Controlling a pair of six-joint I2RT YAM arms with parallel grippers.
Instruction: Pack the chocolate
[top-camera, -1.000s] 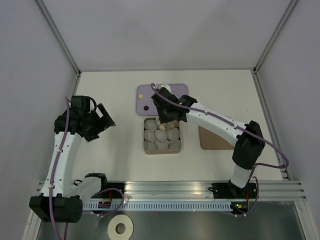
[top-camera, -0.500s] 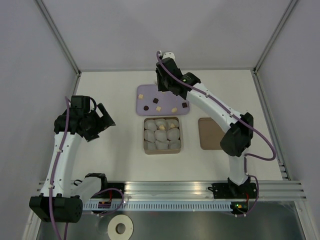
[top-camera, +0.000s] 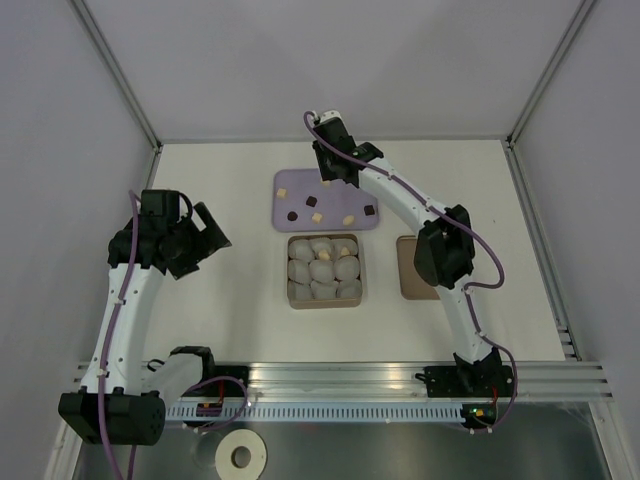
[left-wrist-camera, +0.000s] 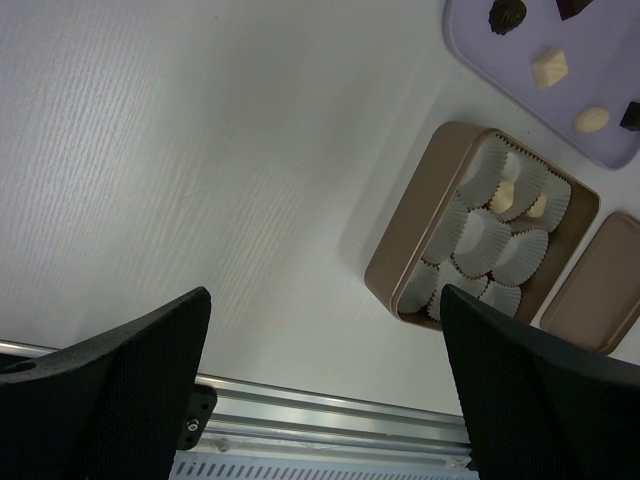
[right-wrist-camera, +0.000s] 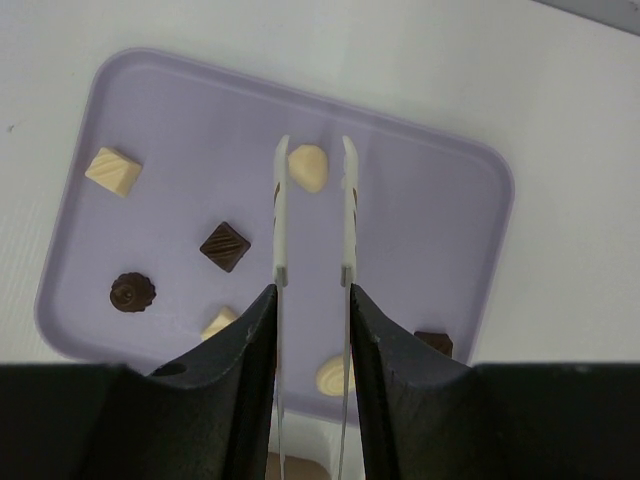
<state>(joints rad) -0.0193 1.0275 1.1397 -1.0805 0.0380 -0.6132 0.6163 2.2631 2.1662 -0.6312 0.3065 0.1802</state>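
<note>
right gripper (right-wrist-camera: 314, 145): thin blades set to a narrow gap, nothing clamped; poised over the far part of the tray (right-wrist-camera: 420, 230), straddling a pale piece (right-wrist-camera: 308, 167) without visibly touching it
left gripper (left-wrist-camera: 325, 295): spread wide, empty, hanging over bare worktop (left-wrist-camera: 200, 150) left of the box (left-wrist-camera: 405, 215), well apart from everything
chocolate (right-wrist-camera: 225, 246): seven pieces loose on the lilac tray, pale and dark mixed, none touching; two more pale ones apparently sitting in paper cups (left-wrist-camera: 480, 240) on the side of the box toward the tray
box: just near of the tray, nine cups packed tight, most of them empty
lid (top-camera: 415, 268): flat on the worktop right of the box, clear of the route
step in hand: probably lining up on the pale piece for the next pick
risk, squeeze-out: rounded piece between slim blades; closing off-centre could flick it across the tray or over the far rim
risk, height: closing too high pinches air; going too low scrapes the tray and shoves it
risk, carry: small smooth piece, slight hold; a slip on the way to the box could land it on the worktop or between cups
risk, placement: release over an occupied cup would double up and leave another cup short
risk, cups: light crinkled paper; blades dipping in could snag one and lift or tip it on the way out
</note>
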